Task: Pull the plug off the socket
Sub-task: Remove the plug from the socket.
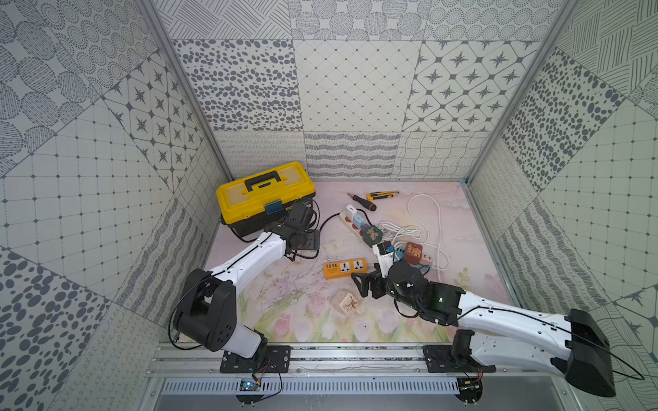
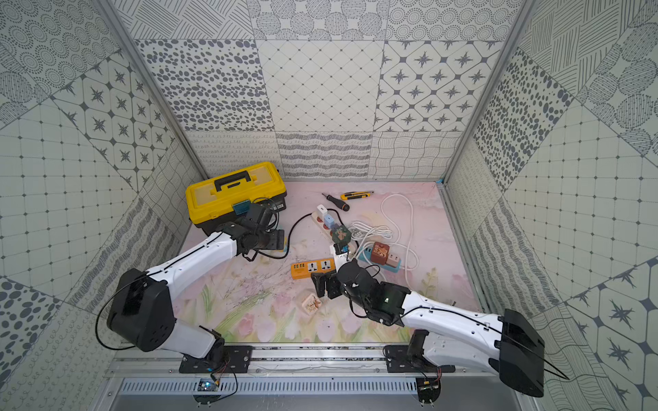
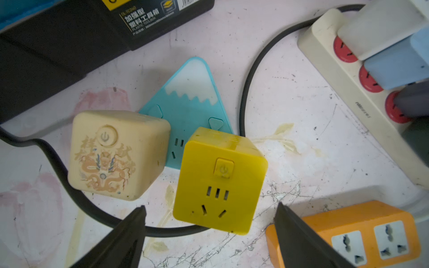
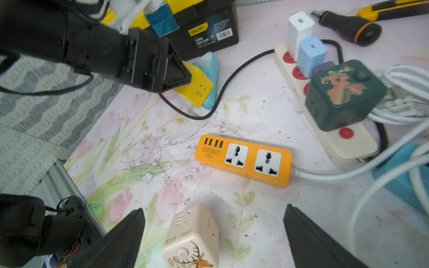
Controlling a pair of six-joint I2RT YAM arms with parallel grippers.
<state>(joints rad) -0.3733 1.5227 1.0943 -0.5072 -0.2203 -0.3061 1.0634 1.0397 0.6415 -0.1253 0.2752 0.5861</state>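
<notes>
Fingers [image 3: 120, 239] of the left gripper [image 3: 211, 206] stand spread wide in the left wrist view, touching nothing. Past their tips, the yellow cube plug [image 3: 220, 181] sits tilted on the teal mountain-shaped socket [image 3: 192, 92]. Cannot tell whether its pins are seated. The cream dragon cube [image 3: 116, 155] sits on the same socket, just beside the yellow cube plug. A black cable [image 3: 242, 111] loops round the group. Only this view shows the dragon cube.

Right wrist view: the right gripper [image 4: 214, 208] has its fingers [image 4: 313, 241] spread too, gripping nothing. The cream deer cube [image 4: 192, 236] lies on the floral mat [image 4: 162, 150] between them, touching neither. Beyond it is the orange power strip [image 4: 243, 160], both outlets bare. Farther off, the cream strip [image 4: 336, 143] carries a white charger [image 4: 299, 30], a blue charger [image 4: 311, 55] and a dark green cube [image 4: 346, 92]. This view also catches the left gripper from the side: one finger overlaps the yellow cube plug, with the teal socket behind it.

Both top views: the left gripper [image 1: 308, 241] hangs just in front of the yellow toolbox [image 1: 265, 194] at far left. It hides the yellow cube plug and its socket almost entirely. The right gripper [image 1: 365, 283] sits near centre, just by the near edge of the orange power strip [image 2: 312, 267]. The cream deer cube [image 2: 312, 303] lies on the mat, nearer than the gripper. Finger gaps are too small to judge from up here. A screwdriver [image 1: 363, 202] and a utility knife [image 1: 382, 194] lie far back, by the wall.
</notes>
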